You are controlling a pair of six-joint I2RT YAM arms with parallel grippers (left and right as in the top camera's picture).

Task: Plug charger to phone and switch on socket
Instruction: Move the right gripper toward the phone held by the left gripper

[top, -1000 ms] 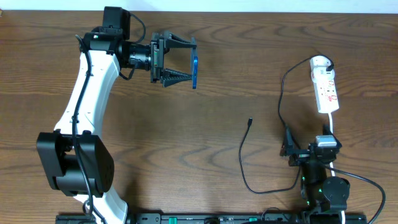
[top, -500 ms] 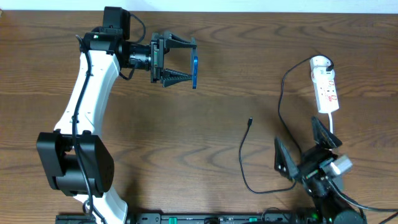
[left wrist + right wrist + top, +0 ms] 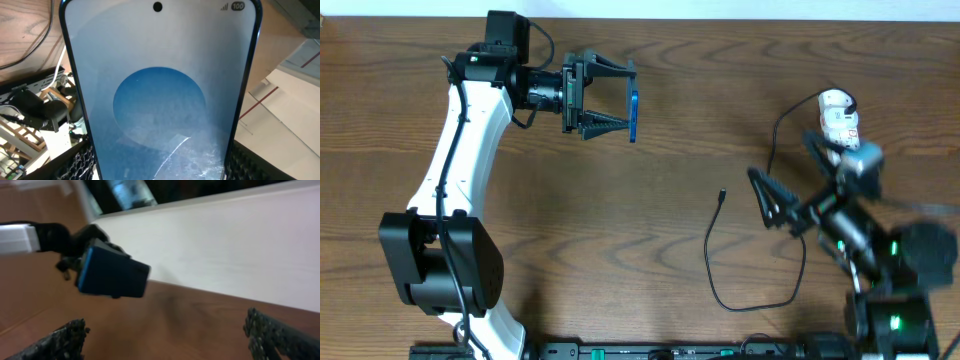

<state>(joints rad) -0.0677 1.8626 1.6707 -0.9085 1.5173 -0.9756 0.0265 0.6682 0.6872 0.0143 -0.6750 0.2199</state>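
Our right tool [image 3: 781, 158] is spread wide and holds nothing; the right wrist view shows both fingers [image 3: 55, 341] far apart with the left tool and phone, a white wall and the bench seen beyond them. The charger [image 3: 708, 255] lies loose on the bench [image 3: 650, 230], its tip pointing up the bench, near that tool and to its left. We judge the tip to be the weak point. It is small and lies flat, so a closing pinch could push it aside or catch the cable behind it, leaving the plug skewed. The arm also hangs over the cable's far loop and partly covers the socket [image 3: 836, 108], so a low sweep might drag either one.

Our left tool [image 3: 628, 97] is clamped on the phone [image 3: 633, 118], held edge-on to the overhead camera and well apart from the charger. A push from the plug could make the phone slide in that grip. We cannot tell which end carries the port.

The right arm reaches up and left from its base, blurred, with the tool angled toward the phone. The left arm rises from its base, then bends right with the wrist level.
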